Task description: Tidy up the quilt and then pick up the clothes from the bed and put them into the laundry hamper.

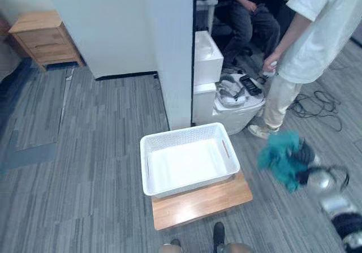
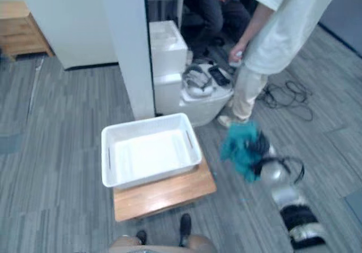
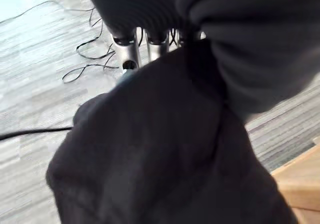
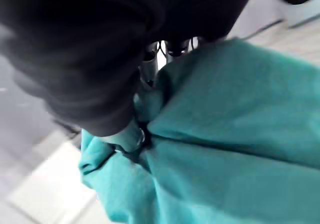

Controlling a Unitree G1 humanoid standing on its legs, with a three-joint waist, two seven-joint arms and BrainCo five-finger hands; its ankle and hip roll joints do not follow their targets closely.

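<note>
The white hamper [image 1: 189,161] sits on a low wooden bench [image 1: 201,203]; it looks empty; the left hand [image 3: 150,41] has its fingers curled on a dark cloth [image 3: 165,154]; the right hand [image 1: 317,179] clamps the teal clothes [image 1: 280,158], which hang at 3 o'clock from the hamper, near it; so the right hand must go toward 9 o'clock; I can read no writing.

1. The laundry hamper [image 1: 189,161] sits on a wooden board [image 1: 201,202], left of the right hand [image 1: 305,154].
2. A garment [image 1: 280,158] hangs bunched in that hand.
3. A person [image 1: 305,38] stands beyond it.
</note>
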